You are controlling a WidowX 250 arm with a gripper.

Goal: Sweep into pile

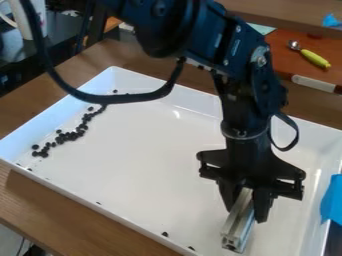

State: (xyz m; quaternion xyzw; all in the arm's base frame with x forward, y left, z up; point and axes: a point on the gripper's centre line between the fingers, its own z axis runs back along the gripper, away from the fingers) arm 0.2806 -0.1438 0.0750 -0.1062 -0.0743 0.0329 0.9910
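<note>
The black gripper [248, 206] hangs over the right front part of the white tray [100, 212], shut on a silvery metal bar [236, 229]. The bar points toward the front of the tray, its lower end close to the tray floor; whether it touches is unclear. Small dark round pieces [69, 135] lie in an uneven line along the tray's left side, away from the bar. A few separate dark bits [165, 234] are near the front edge.
The tray's raised walls surround the work area. A blue object [332, 201] stands at the right wall. Behind the tray, a yellow-green handled scoop [314, 58] and a white-handled item [314, 83] lie on a reddish-brown surface. A black cable loops from the arm over the tray.
</note>
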